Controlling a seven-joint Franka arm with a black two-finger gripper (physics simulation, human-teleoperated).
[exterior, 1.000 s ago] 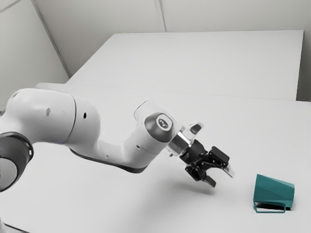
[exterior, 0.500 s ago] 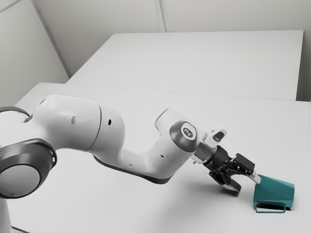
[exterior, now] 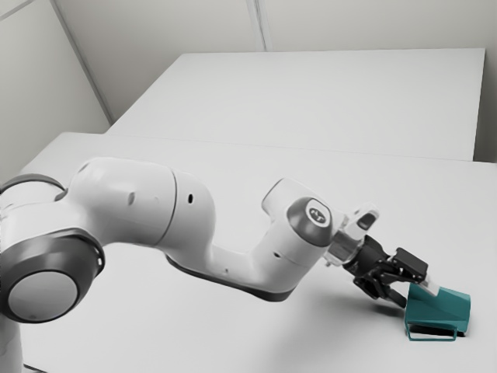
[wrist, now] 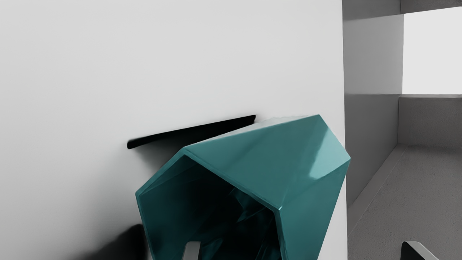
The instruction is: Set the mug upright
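The teal mug point(exterior: 439, 311) lies on its side on the white table point(exterior: 349, 334), its thin handle low on the side facing the exterior camera. My gripper point(exterior: 418, 294) is at the mug's exterior-left end, tilted downward, one finger over the upper side. From the wrist, the mug point(wrist: 245, 162) turns its dark mouth toward my hand. The gripper point(wrist: 303, 250) is open wide: one finger point(wrist: 193, 250) overlaps the mouth, the other stands outside past the wall. Whether either touches the mug, I cannot tell.
A raised white surface point(exterior: 326, 101) stands behind the table in the exterior view. The table's edge point(wrist: 343, 72) runs close past the mug in the wrist view, with grey floor point(wrist: 418, 195) beyond it.
My arm has moved toward the exterior view's right and lower, bringing the hand from well short of the mug to its mouth end. The mug has stayed put.
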